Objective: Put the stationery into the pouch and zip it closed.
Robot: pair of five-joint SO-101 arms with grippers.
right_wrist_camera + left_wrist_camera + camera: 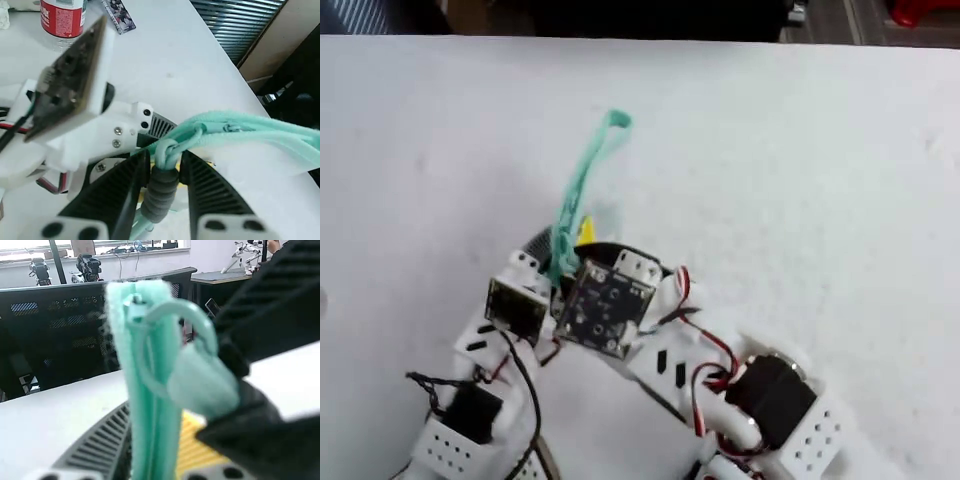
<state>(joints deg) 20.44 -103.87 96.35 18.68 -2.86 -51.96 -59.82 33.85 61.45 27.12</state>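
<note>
The teal pouch [582, 180] stands on edge on the white table [800, 170], running away from both arms. In the left wrist view its zipper edge [150, 390] rises straight up, and my left gripper [150, 462] is shut on the pouch's near end between a grey ribbed finger [95, 445] and a yellow pad [197, 450]. My right gripper [162, 175] is shut on the zipper pull [160, 192], a ribbed tab hanging on a teal loop [170, 147] at the pouch [260, 130]. The two grippers [570, 250] sit side by side. What the pouch holds is hidden.
A bottle [62, 17] and a small printed packet [120, 17] stand on the table to the left of the left arm. The table's far edge [640, 38] is well beyond the pouch. Open white surface lies to the left and right of it.
</note>
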